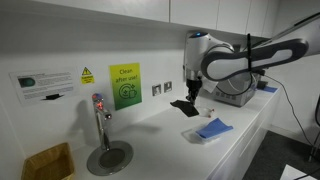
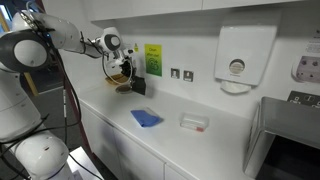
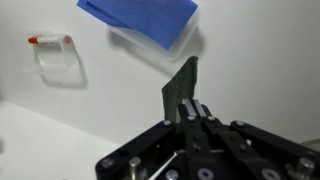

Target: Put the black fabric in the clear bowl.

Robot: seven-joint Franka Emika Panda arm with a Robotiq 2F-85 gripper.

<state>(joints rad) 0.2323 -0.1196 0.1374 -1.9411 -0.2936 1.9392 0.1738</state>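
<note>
My gripper (image 3: 192,110) is shut on the black fabric (image 3: 182,85), which hangs from the fingertips as a dark strip above the white counter. Both exterior views show the gripper (image 1: 190,96) (image 2: 127,74) lifted off the counter with the fabric (image 1: 184,106) (image 2: 137,86) dangling below it. The clear bowl (image 3: 55,58) is faint, with a small red mark at its rim, and lies on the counter beyond the blue cloth. It also shows in both exterior views (image 2: 193,122) (image 1: 193,136). It holds nothing dark.
A bright blue cloth (image 3: 140,20) (image 1: 214,128) (image 2: 147,118) lies between my gripper and the bowl. A tap and round drain (image 1: 108,155) stand at one end of the counter. A paper dispenser (image 2: 243,55) hangs on the wall, and the counter's front edge (image 2: 150,150) is close.
</note>
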